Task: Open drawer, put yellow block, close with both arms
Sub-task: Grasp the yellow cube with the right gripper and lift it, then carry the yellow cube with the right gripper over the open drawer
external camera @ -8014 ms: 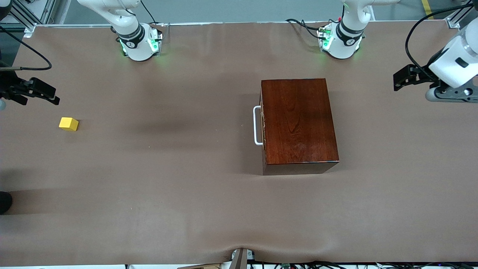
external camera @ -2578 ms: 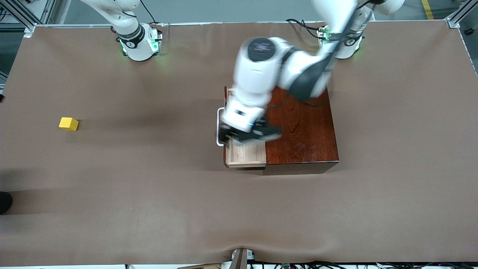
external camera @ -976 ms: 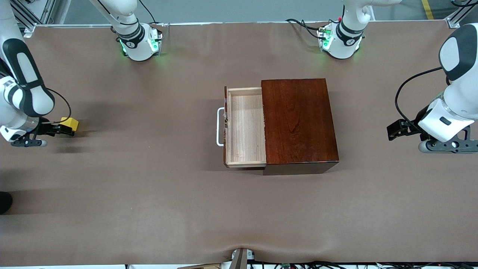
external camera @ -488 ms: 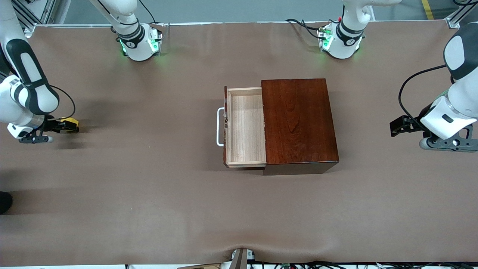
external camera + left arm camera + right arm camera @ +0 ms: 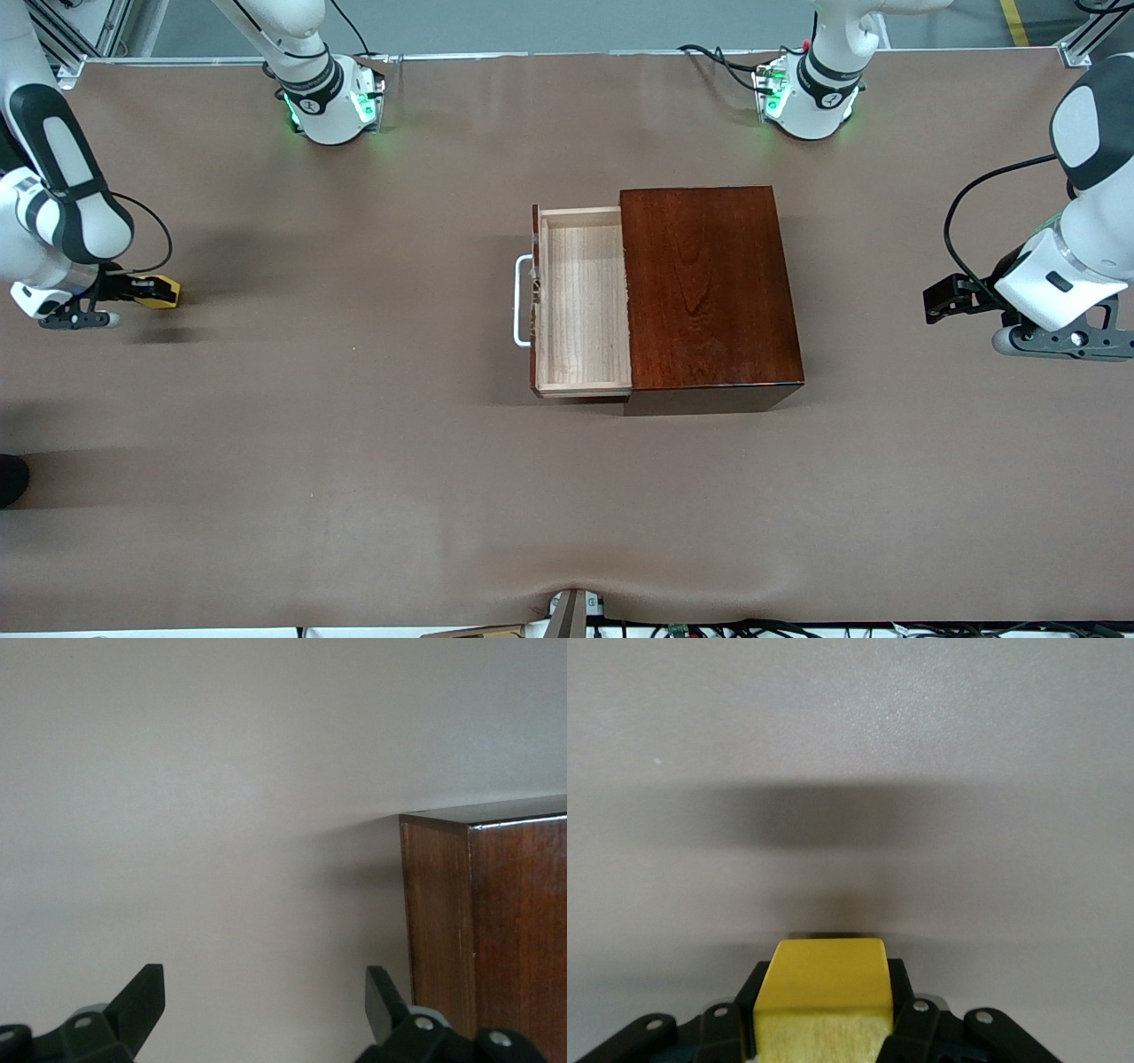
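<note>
The yellow block was bright yellow between black end effector fingers. The drawer showed pale, straight-grained wood with a white handle, in a glossy dark mahogany box. The worktop was plain matte brown.

You are looking at bare table stretching between the right gripper, clamping the yellow block, and the drawer. The drawer is standing pulled out of the mahogany box, its tray lying uncovered from above. Only its white handle is jutting toward that approach.
</note>
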You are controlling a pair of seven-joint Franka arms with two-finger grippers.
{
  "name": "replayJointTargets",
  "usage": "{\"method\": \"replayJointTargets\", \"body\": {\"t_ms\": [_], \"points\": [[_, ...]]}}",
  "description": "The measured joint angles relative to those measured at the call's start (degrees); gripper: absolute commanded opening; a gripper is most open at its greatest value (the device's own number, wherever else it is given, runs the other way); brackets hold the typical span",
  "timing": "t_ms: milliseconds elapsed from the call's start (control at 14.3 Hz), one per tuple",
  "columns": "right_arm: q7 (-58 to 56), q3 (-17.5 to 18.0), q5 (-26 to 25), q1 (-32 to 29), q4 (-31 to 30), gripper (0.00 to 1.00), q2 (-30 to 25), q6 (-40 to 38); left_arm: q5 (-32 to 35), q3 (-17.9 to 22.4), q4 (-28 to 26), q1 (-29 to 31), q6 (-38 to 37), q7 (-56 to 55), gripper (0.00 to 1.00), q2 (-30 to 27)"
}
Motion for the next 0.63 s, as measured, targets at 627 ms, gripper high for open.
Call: {"method": "replayJointTargets", "body": {"t_ms": [627], "points": [[11.7,1.4,-0.1,14.1,24.0,0.0,-17.8,-40.3,0.0,-0.1,-0.3,0.0,0.0,0.0,1.0,0.0]]}}
